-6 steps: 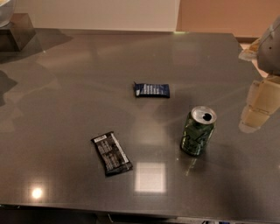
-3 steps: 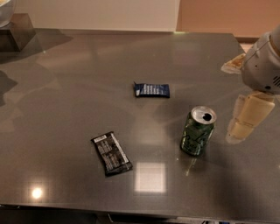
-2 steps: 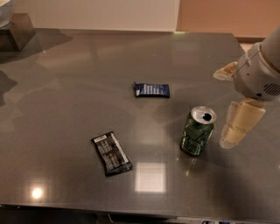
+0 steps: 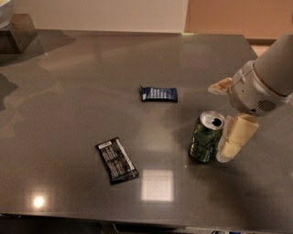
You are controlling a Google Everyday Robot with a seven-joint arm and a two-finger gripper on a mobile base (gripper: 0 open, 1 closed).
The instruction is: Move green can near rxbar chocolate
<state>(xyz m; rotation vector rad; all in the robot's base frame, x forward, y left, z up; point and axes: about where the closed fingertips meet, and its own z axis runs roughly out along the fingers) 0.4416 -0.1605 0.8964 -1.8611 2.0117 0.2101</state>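
The green can (image 4: pixel 205 138) stands upright on the grey table (image 4: pixel 68 91), right of centre, with its silver top showing. The rxbar chocolate (image 4: pixel 116 160), a flat black wrapper with white text, lies to the can's left and nearer the front edge, well apart from it. My gripper (image 4: pixel 220 122) comes in from the right and is open. Its near finger (image 4: pixel 236 136) stands right beside the can's right side. Its far finger (image 4: pixel 220 87) sits behind and to the right of the can. The can is not gripped.
A dark blue bar wrapper (image 4: pixel 158 93) lies behind the can toward the table's middle. A dark block (image 4: pixel 16 35) with a pale bowl (image 4: pixel 4 7) on it stands at the far left corner. The table's front edge runs along the bottom.
My gripper has moved left and down from the table's right edge and now stands close against the can's right side. The can and both bars have not moved.
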